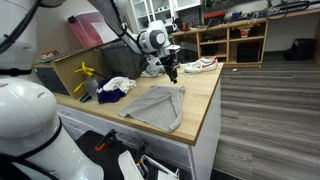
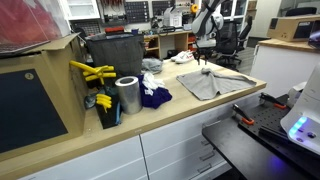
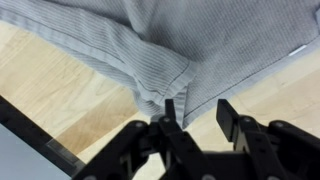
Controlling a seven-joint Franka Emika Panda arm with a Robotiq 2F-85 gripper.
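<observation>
A grey ribbed cloth point(image 1: 155, 105) lies spread on the wooden counter point(image 1: 208, 100), seen in both exterior views point(image 2: 210, 82). My gripper point(image 1: 172, 72) hangs just above its far corner point(image 2: 203, 62). In the wrist view the cloth point(image 3: 200, 40) fills the top, with a folded, hemmed corner pointing down at the gripper point(image 3: 197, 108). The jaws stand apart; the left finger point(image 3: 168, 108) overlaps the tip of that corner in this view, and bare wood shows in the gap. Nothing is clamped.
A white and red sneaker point(image 1: 203, 65) sits beyond the cloth. A blue rag point(image 2: 152, 97), a white cloth point(image 1: 120, 84), a metal can point(image 2: 127, 95), yellow clamps point(image 2: 92, 72) and a black bin point(image 2: 112, 55) crowd one end. The counter edge point(image 3: 40, 135) runs close by.
</observation>
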